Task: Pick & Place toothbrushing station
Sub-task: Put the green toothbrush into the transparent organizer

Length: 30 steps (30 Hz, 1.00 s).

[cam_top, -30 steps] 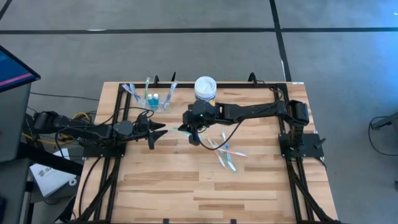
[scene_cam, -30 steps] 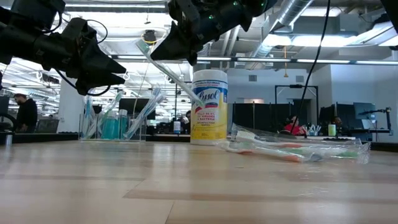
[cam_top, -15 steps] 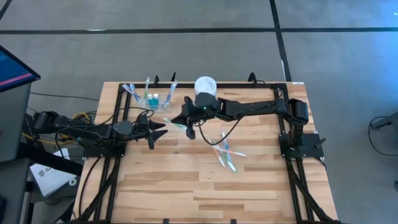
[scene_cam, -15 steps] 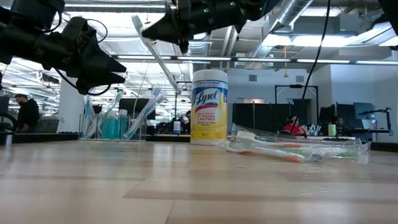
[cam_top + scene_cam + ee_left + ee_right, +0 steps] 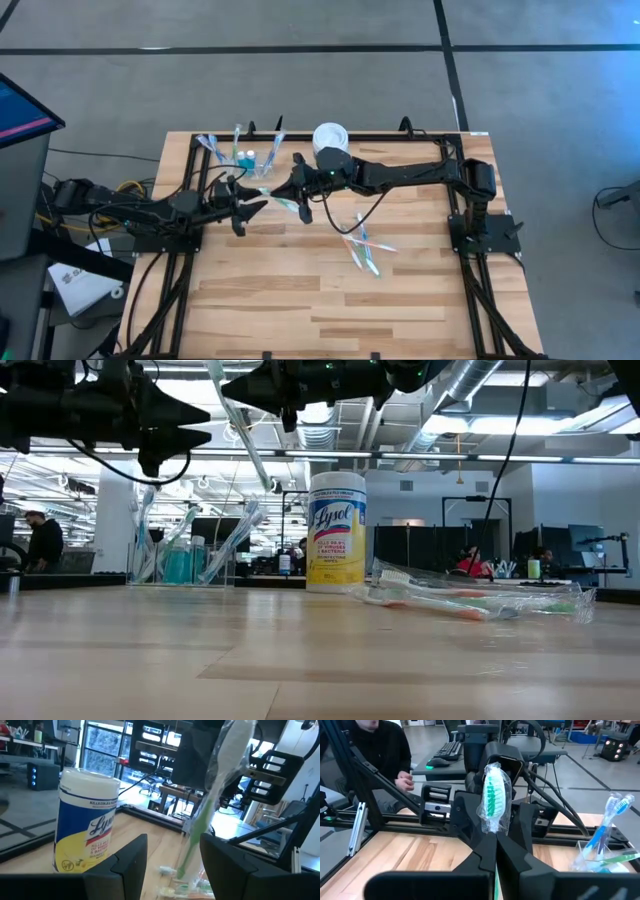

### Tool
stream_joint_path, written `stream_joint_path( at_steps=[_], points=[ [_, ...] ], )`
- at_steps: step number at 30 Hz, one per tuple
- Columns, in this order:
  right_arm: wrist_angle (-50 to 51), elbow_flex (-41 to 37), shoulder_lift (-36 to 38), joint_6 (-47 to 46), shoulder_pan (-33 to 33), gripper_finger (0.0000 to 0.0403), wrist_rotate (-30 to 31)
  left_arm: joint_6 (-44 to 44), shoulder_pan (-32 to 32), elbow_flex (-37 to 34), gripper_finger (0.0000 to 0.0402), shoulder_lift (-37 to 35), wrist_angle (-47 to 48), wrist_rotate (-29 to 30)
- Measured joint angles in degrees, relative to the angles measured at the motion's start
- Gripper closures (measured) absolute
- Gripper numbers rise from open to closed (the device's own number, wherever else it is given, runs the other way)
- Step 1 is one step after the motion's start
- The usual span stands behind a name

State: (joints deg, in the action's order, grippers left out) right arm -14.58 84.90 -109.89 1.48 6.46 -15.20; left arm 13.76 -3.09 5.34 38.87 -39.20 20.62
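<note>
On the wooden table (image 5: pixel 300 290), a wrapped green toothbrush (image 5: pixel 494 800) is pinched in the closed right gripper (image 5: pixel 297 190), held up in the air. The bristle end is poked right between the open fingers of the left gripper (image 5: pixel 252 203), near the clear cup (image 5: pixel 250 162).

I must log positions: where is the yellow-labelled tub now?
In the high view the tub stands upright at the table's far edge, middle, right of the clear cup.

Right end effector (image 5: pixel 291 187) holds a toothbrush (image 5: pixel 283 203) beside the left end effector (image 5: pixel 258 203).
</note>
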Motion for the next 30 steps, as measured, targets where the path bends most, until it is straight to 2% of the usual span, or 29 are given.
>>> stream_joint_path(
  at_steps=[6,10,17,23,30],
  points=[
    [-1.93,0.0,-0.03,0.0,0.0,0.0403,0.01,-1.49,0.0,0.0,0.0225,4.2,-6.19,-0.1],
    [-1.93,0.0,-0.04,-0.02,0.02,0.0403,0.02,-3.43,0.0,0.0,0.0225,8.44,-13.24,-2.47],
    [-1.89,0.0,-0.02,-0.61,0.0,0.0403,0.02,-6.28,0.0,0.0,0.0225,14.77,-23.39,-2.66],
    [-1.94,0.0,-0.03,-0.61,0.0,0.0403,0.02,-6.76,0.0,0.02,0.0226,18.0,-27.63,-2.64],
    [-2.0,0.0,-0.03,-0.61,0.0,0.0403,0.02,-7.54,0.0,0.02,0.0267,19.75,-30.76,-1.33]
  ],
)
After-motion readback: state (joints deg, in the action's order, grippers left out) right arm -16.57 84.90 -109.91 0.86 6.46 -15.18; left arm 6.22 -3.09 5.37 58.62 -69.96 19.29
